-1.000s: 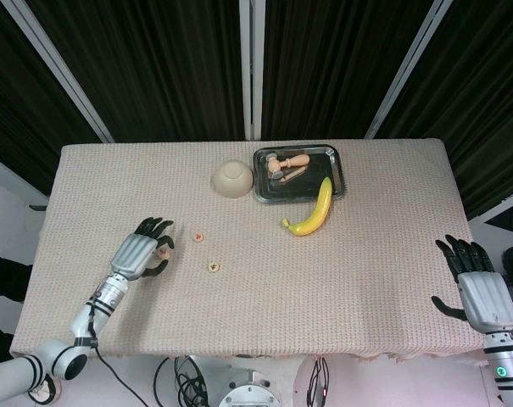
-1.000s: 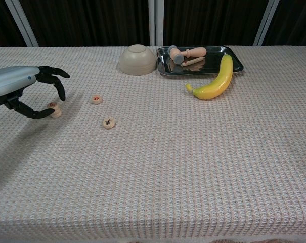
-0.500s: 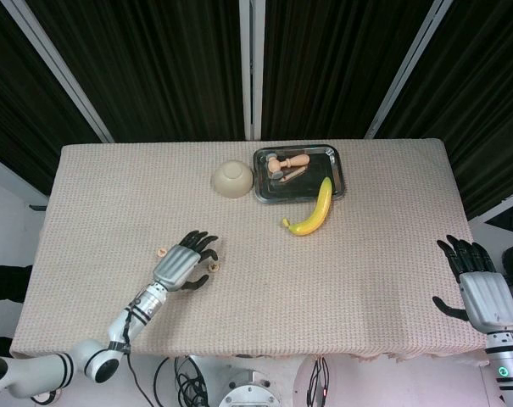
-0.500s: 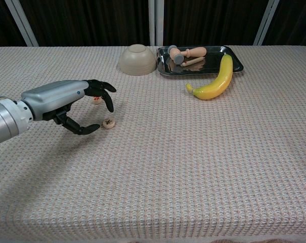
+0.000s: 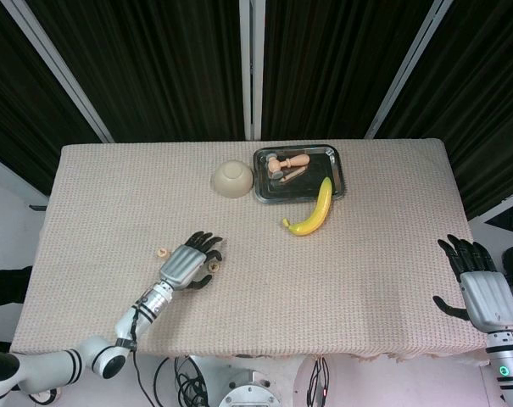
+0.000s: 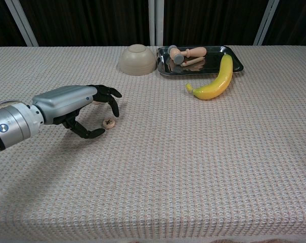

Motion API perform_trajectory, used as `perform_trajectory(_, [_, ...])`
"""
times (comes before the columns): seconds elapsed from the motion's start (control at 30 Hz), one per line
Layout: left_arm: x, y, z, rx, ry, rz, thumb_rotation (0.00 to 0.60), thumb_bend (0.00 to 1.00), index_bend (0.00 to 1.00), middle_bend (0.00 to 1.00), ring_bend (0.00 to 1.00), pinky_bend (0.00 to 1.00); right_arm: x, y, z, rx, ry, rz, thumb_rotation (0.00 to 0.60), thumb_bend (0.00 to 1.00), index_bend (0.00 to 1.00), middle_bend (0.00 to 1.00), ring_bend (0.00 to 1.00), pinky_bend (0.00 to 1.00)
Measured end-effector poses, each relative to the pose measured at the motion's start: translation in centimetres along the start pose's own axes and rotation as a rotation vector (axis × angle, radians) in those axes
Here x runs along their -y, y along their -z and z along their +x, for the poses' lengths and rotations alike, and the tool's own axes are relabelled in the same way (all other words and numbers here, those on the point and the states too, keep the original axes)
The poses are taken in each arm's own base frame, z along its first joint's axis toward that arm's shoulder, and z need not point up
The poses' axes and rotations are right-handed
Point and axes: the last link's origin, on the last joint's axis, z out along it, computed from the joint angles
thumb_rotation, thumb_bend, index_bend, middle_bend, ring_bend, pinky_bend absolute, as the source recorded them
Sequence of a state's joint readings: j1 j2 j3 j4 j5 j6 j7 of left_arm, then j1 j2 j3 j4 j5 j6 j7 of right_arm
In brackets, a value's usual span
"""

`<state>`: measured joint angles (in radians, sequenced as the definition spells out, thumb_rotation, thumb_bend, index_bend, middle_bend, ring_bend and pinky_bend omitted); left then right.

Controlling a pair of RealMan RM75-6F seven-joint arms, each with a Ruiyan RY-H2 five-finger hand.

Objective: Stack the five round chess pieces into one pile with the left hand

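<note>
The left hand (image 6: 79,109) reaches low over the table (image 6: 193,162), palm down, fingers curved and spread around a round chess piece (image 6: 108,123), thumb below it and fingertips just above; it holds nothing. The right hand (image 5: 479,287) rests open at the table's near right edge. A small stack of pieces (image 5: 162,253) lies left of the left hand. Farther back are a banana (image 6: 214,81), an upturned bowl (image 6: 137,59) and a tray (image 6: 233,57).
</note>
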<state>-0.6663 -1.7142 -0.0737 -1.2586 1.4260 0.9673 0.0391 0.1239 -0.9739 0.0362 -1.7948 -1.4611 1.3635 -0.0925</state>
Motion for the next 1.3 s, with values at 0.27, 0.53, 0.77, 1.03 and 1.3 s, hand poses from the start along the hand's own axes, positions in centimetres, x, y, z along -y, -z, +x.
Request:
perform_trajectory(0.27, [0.13,0.15,-0.21,-0.006,-0.015,0.008,0.600,0.35,0.37,0.08,0.00,0.00,0.16,0.13,-0.05,0.001,0.003,0.008,0.600,0.13,0.00,0.00,0.00,0.00])
perform_trajectory(0.53, [0.04,0.15,-0.41,-0.008,-0.017,0.004,0.600,0.35,0.37,0.08,0.00,0.00,0.25,0.27,0.02,-0.001,0.001,0.010,0.600,0.13,0.00,0.00,0.00,0.00])
perform_trajectory(0.77, [0.32,0.11,-0.61,-0.002,-0.012,0.014,0.600,0.35,0.39,0.08,0.00,0.00,0.22,0.19,-0.08,0.007,0.002,0.007,0.600,0.13,0.00,0.00,0.00,0.00])
perform_trajectory(1.03, [0.33,0.09,-0.87,0.004,-0.011,0.014,0.600,0.35,0.41,0.09,0.00,0.00,0.15,0.16,-0.05,0.006,0.002,0.003,0.600,0.13,0.00,0.00,0.00,0.00])
perform_trajectory(1.3, [0.55,0.08,-0.80,-0.003,-0.007,0.018,0.600,0.35,0.45,0.09,0.00,0.00,0.06,0.16,0.02,0.005,-0.001,0.000,0.600,0.13,0.00,0.00,0.00,0.00])
